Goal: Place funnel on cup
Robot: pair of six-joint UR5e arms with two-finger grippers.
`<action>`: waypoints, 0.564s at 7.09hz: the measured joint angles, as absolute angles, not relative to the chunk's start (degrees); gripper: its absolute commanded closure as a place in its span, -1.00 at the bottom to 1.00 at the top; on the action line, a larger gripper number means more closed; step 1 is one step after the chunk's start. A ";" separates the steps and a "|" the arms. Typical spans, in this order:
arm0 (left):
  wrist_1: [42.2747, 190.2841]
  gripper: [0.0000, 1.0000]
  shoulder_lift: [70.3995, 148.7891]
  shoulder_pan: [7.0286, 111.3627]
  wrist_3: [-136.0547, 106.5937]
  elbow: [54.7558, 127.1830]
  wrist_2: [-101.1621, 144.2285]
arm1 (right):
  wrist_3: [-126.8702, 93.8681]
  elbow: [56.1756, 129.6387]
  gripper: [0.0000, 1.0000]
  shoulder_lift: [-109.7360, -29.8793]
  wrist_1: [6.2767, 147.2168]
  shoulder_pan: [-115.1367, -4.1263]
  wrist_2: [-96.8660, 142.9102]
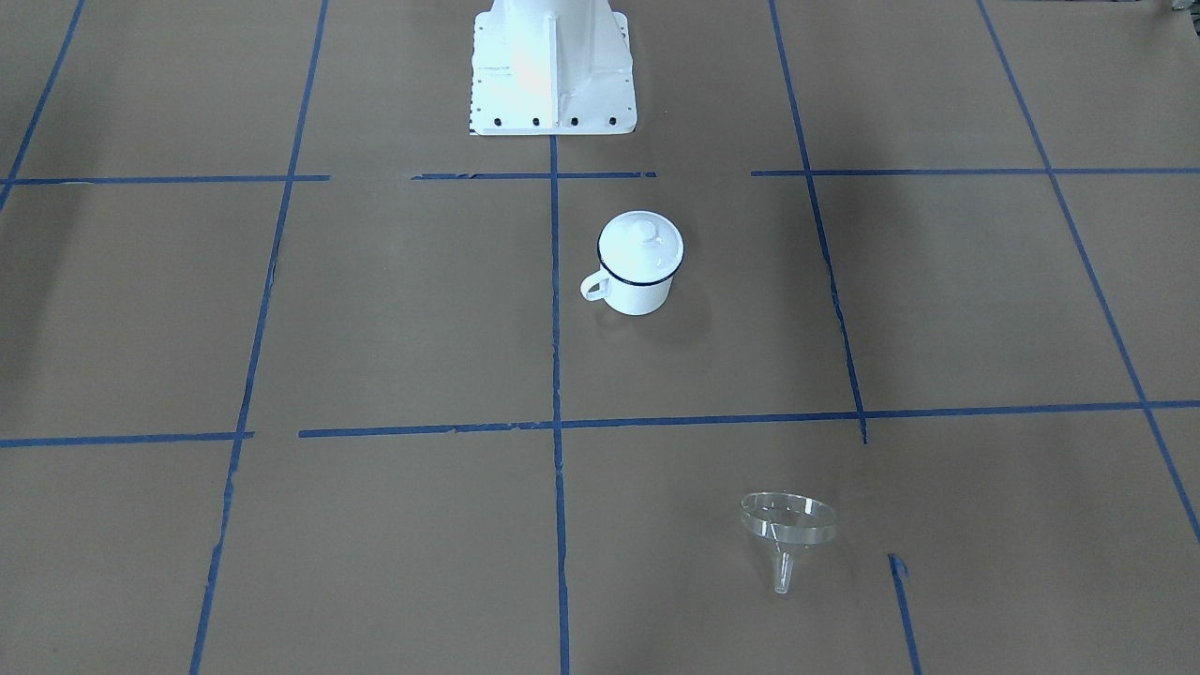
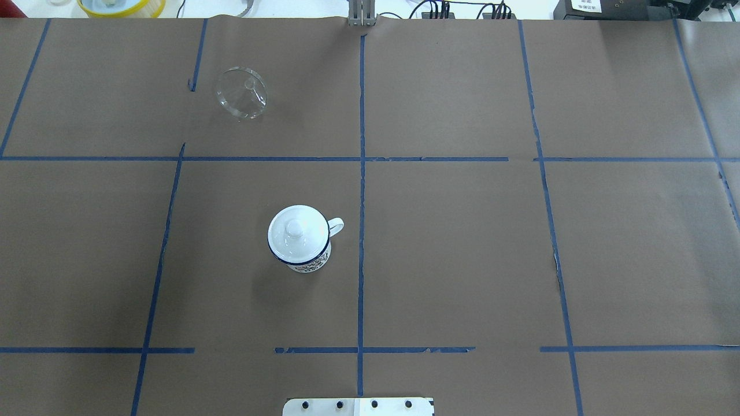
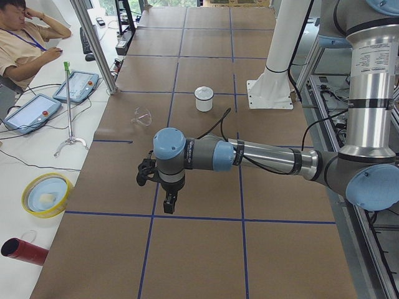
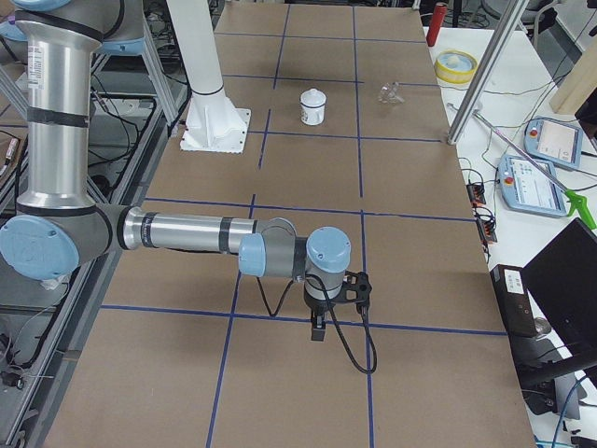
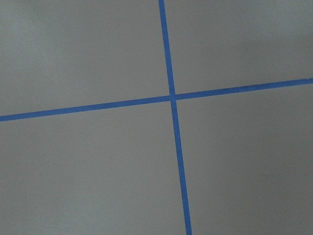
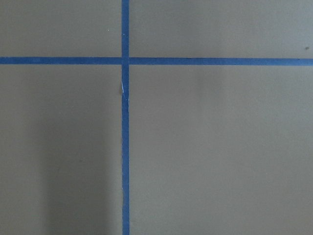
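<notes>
The white mug with a dark blue rim, the cup (image 1: 639, 295), stands near the table's middle, and a white knobbed lid (image 1: 640, 242) sits on it. It also shows in the overhead view (image 2: 312, 264). The clear funnel (image 1: 786, 525) lies tilted on its side on the paper, far from the robot on its left side, well apart from the cup; it also shows in the overhead view (image 2: 241, 92). My left gripper (image 3: 168, 202) and my right gripper (image 4: 319, 327) hover over bare paper at the table's two ends, far from both. I cannot tell whether either is open or shut.
The white robot base (image 1: 553, 70) stands at the robot's edge of the table. Blue tape lines cross the brown paper. Off the far edge are a yellow bowl (image 3: 45, 194), a red cylinder (image 3: 22, 250), teach pendants (image 3: 78, 85), a metal post (image 3: 93, 43) and a seated person (image 3: 25, 43).
</notes>
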State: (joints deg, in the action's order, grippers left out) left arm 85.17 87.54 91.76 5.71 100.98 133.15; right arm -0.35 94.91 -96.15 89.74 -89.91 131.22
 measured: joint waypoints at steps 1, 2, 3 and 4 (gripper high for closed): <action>85.17 -1.00 87.71 91.73 5.73 101.02 133.13 | -0.35 94.92 -1.00 -96.15 89.74 -89.91 131.22; 85.19 -1.00 88.04 91.70 5.75 101.04 133.10 | -0.35 94.92 -1.00 -96.15 89.74 -89.91 131.22; 85.15 -1.00 88.73 91.56 5.60 101.05 133.10 | -0.35 94.92 -1.00 -96.15 89.74 -89.91 131.22; 85.01 -1.00 90.42 91.31 5.26 101.68 132.92 | -0.35 94.91 -1.00 -96.15 89.74 -89.91 131.22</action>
